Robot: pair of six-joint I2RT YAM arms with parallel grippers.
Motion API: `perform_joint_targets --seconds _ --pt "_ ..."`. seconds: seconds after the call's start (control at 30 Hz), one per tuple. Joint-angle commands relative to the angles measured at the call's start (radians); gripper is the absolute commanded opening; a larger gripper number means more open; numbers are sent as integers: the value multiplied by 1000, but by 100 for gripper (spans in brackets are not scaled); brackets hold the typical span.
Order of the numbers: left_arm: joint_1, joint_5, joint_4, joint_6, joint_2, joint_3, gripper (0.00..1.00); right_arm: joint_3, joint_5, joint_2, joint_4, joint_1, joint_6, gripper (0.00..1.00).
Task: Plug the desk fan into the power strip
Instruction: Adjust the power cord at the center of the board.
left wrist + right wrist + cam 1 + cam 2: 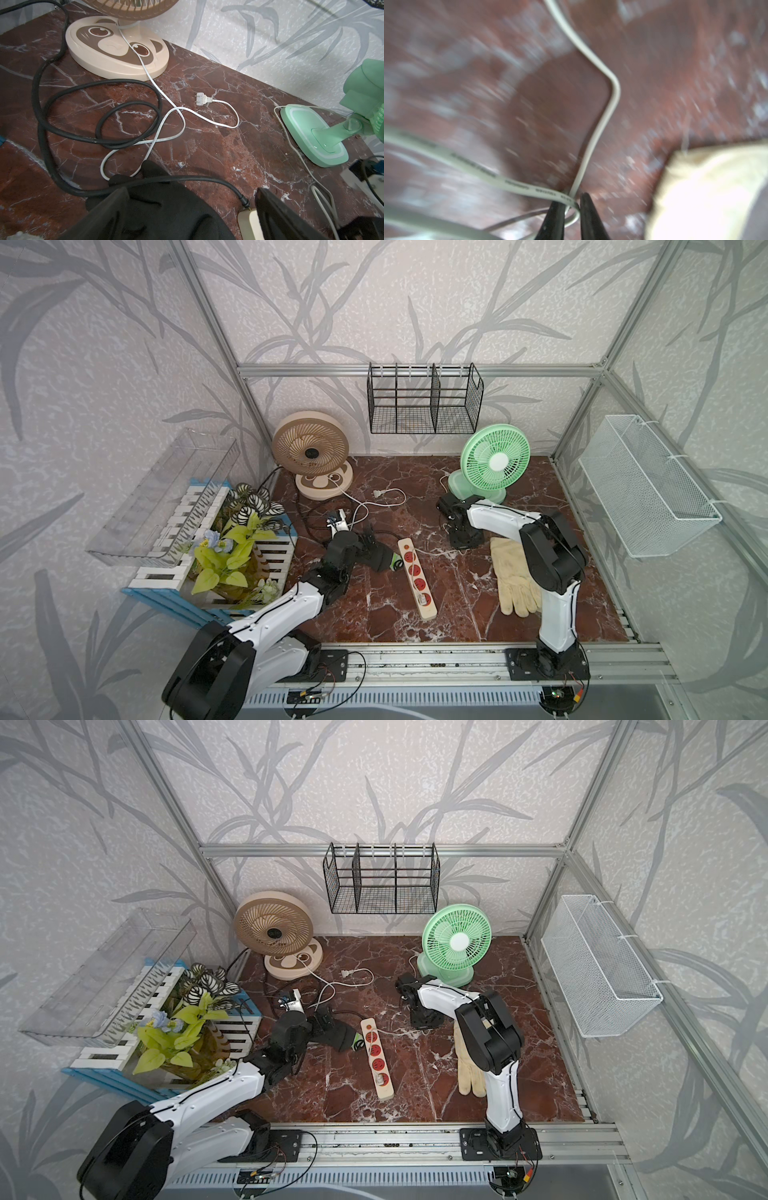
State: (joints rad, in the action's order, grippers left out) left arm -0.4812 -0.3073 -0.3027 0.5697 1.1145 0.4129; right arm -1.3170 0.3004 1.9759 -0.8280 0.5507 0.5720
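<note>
The cream power strip (417, 577) (377, 1058) with red sockets lies mid-table, and its black cord (62, 124) coils to the left. A beige desk fan (311, 448) stands at the back left. Its white plug (377, 492) (201, 99) lies loose on the marble. A green fan (494, 460) stands at the back right, and a thin white cord (610, 97) runs from its base (313, 133). My right gripper (466, 543) (572, 199) points down at the table and is shut on a loop of that cord. My left gripper (368, 541) (193, 212) is open over a black glove (162, 207), beside the strip's end (247, 224).
A cream glove (513, 576) (706, 187) lies right of the strip, under my right arm. A blue-and-white crate of plants (232, 547) and a clear tray (166, 497) fill the left side. A black wire rack (424, 400) hangs on the back wall and a white mesh basket (648, 485) on the right wall.
</note>
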Motion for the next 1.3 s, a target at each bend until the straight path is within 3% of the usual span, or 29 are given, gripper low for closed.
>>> perform_joint_targets --seconds 0.0,0.33,0.67,0.83,1.0,1.27 --pt "7 38 39 1 47 81 100 93 86 -81 -35 -26 36 16" --pt "7 87 302 -34 338 385 100 403 70 -336 73 -142 90 16" --pt "4 66 610 -156 797 902 100 497 2 -585 107 -224 117 22" --pt "3 38 735 -226 976 1110 100 521 -98 -731 163 -228 57 51" --pt "3 95 788 -310 1091 1252 96 572 -140 -860 242 -234 9 79" --pt "3 147 821 -417 1179 1380 87 588 -243 -950 263 -240 -31 84"
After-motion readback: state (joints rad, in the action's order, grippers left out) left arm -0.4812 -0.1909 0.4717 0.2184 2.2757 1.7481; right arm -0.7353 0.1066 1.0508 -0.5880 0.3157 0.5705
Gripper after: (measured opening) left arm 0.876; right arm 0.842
